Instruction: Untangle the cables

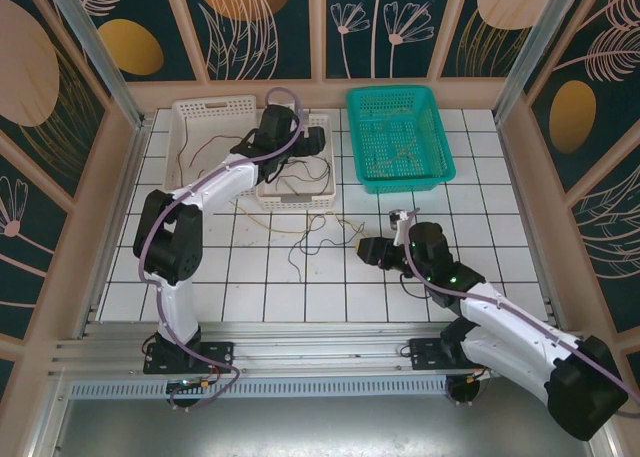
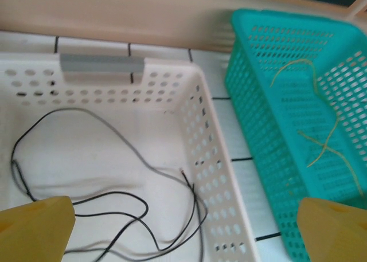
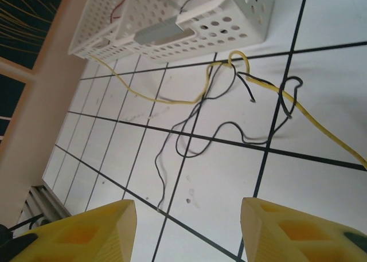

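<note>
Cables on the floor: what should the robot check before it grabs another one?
1. Left gripper open and empty: ok.
2. Sorted black cable lying inside white basket: ok.
3. Right gripper open above the tiles: ok.
4. Yellow cable free of loose black cable: not ok, they loop together.
5. Yellow cable's far end not snagged: cannot tell.

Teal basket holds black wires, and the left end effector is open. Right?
Not quite. The wires in the teal basket are yellow, not black, as the left wrist view shows. The left end effector is open, as you said.
</note>
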Robot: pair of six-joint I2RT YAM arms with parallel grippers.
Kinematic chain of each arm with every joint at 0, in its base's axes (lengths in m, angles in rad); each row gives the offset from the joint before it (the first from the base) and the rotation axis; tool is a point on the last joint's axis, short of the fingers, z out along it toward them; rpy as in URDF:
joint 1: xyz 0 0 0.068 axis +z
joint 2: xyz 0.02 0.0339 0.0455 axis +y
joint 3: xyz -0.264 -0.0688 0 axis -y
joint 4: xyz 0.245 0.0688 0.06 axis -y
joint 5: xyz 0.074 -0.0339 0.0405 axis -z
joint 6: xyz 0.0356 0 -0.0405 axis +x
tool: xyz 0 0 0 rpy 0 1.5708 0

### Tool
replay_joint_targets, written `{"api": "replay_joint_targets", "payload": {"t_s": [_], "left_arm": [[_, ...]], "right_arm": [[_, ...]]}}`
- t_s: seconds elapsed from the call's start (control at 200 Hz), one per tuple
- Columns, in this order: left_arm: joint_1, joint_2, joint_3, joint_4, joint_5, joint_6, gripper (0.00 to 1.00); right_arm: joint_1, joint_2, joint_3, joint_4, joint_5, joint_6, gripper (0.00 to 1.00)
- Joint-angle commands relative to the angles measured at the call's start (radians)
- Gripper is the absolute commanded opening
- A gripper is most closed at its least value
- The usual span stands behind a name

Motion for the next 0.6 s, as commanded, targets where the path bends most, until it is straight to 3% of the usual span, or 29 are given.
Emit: {"api": "replay_joint_targets", "payload": {"t_s": [0.0, 0.135, 0.4, 0.596], "left_arm": [[0.006, -0.029, 0.021, -0.097, -0.053, 0.021, 0.99], [0.006, -0.128, -0.046, -0.098, -0.063, -0.031, 0.98], [-0.013, -0.356, -0.297, -0.043, 0.022, -0.153, 0.99], [-0.082, -0.457, -0.439, -0.028, 0.018, -0.172, 0.99]], "right_arm": [[-0.004, 0.002, 0.035, 0.002, 0.01, 0.008, 0.51], [-0.005, 0.009, 0.04, -0.019, 0.031, -0.001, 0.51], [-0.005, 0.126, 0.054, 0.0, 0.035, -0.011, 0.5], [-0.005, 0.181, 0.084, -0.005, 0.151, -0.024, 0.48]]}}
